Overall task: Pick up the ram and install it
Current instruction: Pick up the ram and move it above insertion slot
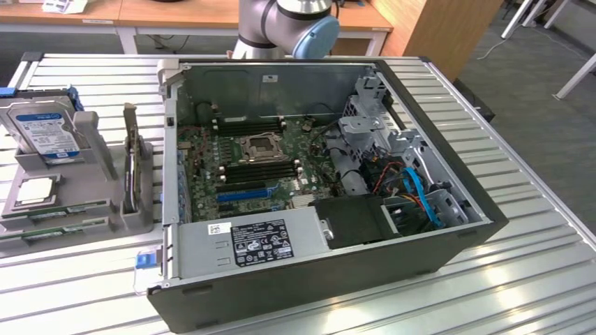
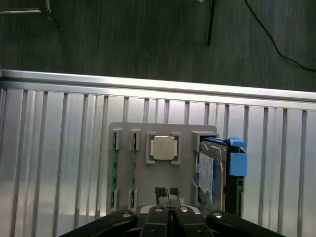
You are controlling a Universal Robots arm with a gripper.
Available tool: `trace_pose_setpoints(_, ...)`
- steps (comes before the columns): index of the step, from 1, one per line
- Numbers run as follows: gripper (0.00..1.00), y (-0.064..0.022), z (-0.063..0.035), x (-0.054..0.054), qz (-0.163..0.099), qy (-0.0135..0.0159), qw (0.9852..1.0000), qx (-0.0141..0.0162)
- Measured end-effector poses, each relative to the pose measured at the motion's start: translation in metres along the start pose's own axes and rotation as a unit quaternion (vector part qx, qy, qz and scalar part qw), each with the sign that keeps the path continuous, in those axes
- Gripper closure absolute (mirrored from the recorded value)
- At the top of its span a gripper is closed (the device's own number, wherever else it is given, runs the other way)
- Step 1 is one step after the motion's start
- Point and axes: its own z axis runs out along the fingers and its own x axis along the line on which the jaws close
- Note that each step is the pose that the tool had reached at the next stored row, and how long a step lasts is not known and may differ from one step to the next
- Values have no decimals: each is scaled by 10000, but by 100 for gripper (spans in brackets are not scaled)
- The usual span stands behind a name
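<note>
Two ram sticks [image 1: 54, 212] lie on edge in slots of a grey holder [image 1: 93, 136] at the exterior view's left, outside the PC case. In the wrist view the ram [image 2: 114, 168] shows as thin green edges in the holder's [image 2: 148, 131] two narrow slots. My gripper [image 2: 167, 191] hangs high above the holder, shut, its two black pads pressed together with nothing between them. It sits over the holder's edge close to the CPU chip [image 2: 163, 147], a little aside from the ram slots. The motherboard's black memory slots [image 1: 262, 171] lie inside the open case.
The open PC case [image 1: 447, 230] takes up the middle of the slatted metal table [image 1: 521, 279]. The holder also carries a hard drive [image 1: 47, 129] with a blue bracket and an upright dark expansion card [image 1: 130, 157]. The arm's base [image 1: 279, 24] stands behind the case.
</note>
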Motion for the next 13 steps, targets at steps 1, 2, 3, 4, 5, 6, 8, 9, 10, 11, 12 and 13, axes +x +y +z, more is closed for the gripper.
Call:
trace_pose_setpoints(1, 90, 0, 0, 0, 0, 0, 10000, 0)
trace_pose_setpoints(2, 90, 0, 0, 0, 0, 0, 10000, 0)
trace_pose_setpoints(3, 90, 0, 0, 0, 0, 0, 10000, 0)
trace_pose_setpoints(4, 90, 0, 0, 0, 0, 0, 10000, 0)
trace_pose_setpoints(5, 90, 0, 0, 0, 0, 0, 10000, 0)
trace_pose_setpoints(6, 90, 0, 0, 0, 0, 0, 10000, 0)
trace_pose_setpoints(8, 90, 0, 0, 0, 0, 0, 10000, 0)
trace_pose_setpoints(9, 90, 0, 0, 0, 0, 0, 10000, 0)
trace_pose_setpoints(10, 90, 0, 0, 0, 0, 0, 10000, 0)
trace_pose_setpoints(11, 90, 0, 0, 0, 0, 0, 10000, 0)
trace_pose_setpoints(12, 90, 0, 0, 0, 0, 0, 10000, 0)
trace_pose_setpoints(13, 90, 0, 0, 0, 0, 0, 10000, 0)
